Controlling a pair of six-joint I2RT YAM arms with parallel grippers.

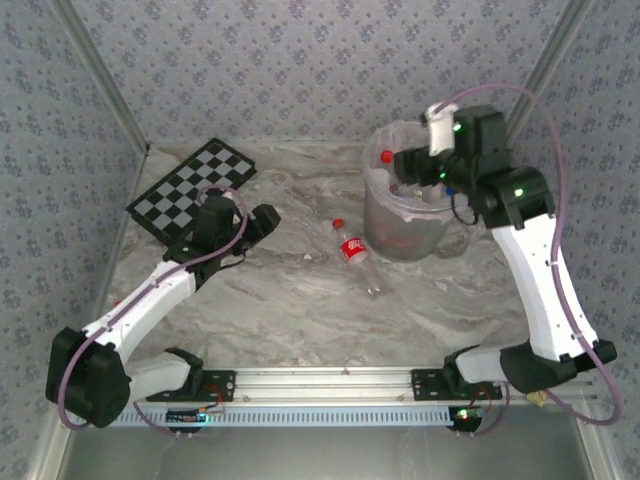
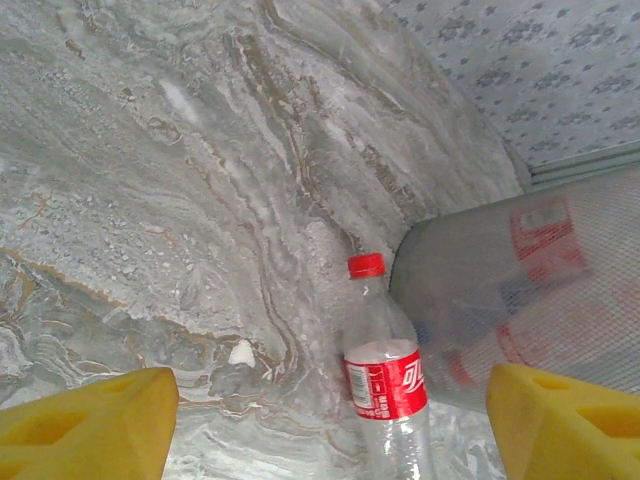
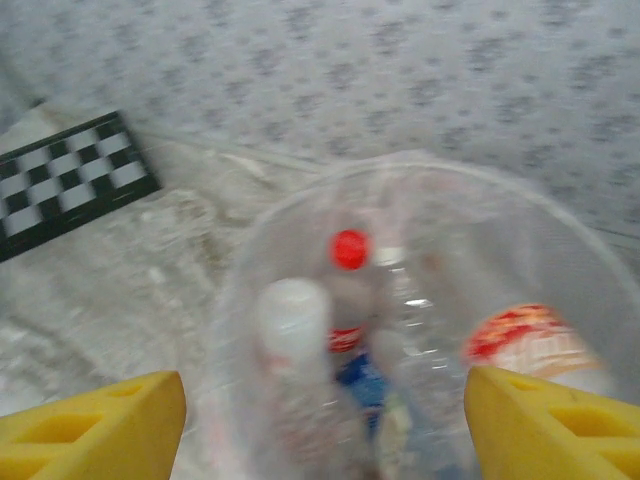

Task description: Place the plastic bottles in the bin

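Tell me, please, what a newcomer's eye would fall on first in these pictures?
The grey bin at the far right, already holding several bottles, with the right tool open above its mouth. Then a lone red-capped bottle lying on the marble table just left of the bin, and the chequered board at the far left.

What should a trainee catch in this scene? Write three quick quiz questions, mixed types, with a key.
1. True or false: the clear plastic bottle with the red label lies on the marble table, outside the round translucent grey bin.
2. The right arm's yellow fingers hang over: A) that bottle B) the bin C) bare table.
3. Fill in: that bottle's cap is ____.
Key: 1 true; 2 B; 3 red.
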